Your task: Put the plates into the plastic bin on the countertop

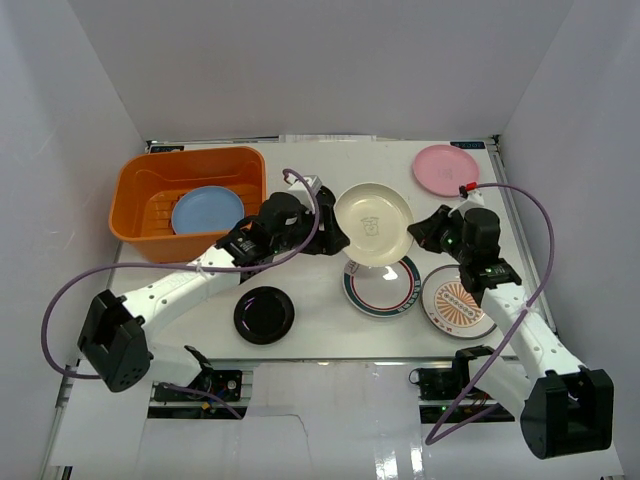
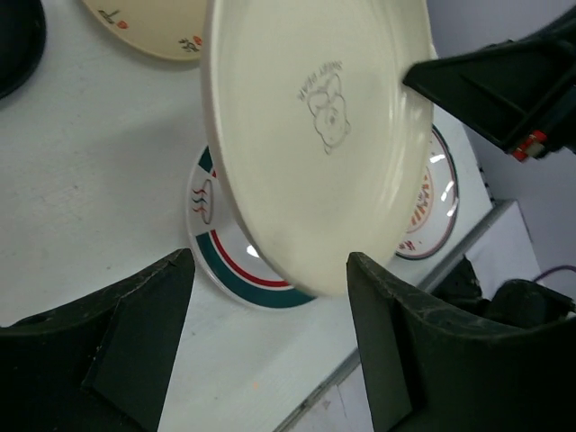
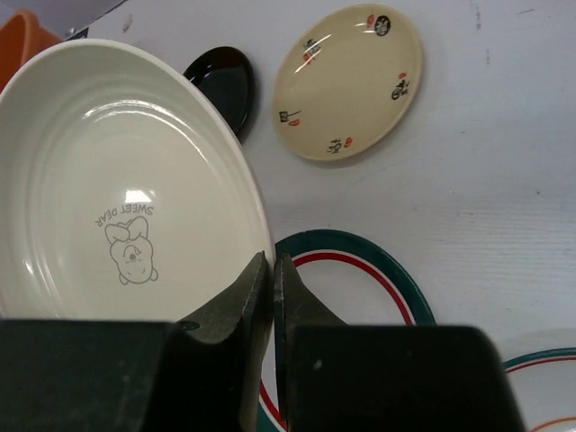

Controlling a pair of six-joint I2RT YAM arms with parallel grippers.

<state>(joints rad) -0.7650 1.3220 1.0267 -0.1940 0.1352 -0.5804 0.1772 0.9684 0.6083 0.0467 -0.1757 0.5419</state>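
Cream plate (image 1: 373, 222), centre frame, is pinched at the rim by my right gripper (image 3: 273, 277); left gripper (image 2: 270, 261) wide, seemingly not touching.

Left arm (image 1: 170, 288): white tube links, black joint housings, black boxy base at 8 o'clock.
Right arm (image 1: 535, 345): white links, black joints, black boxy base at 5 o'clock.
Cables (image 1: 47, 315): purple, one per arm.
Left gripper (image 2: 270, 270): matte black wedge fingers.
Right gripper (image 3: 273, 270): black tapered fingers, small red-and-white tab.
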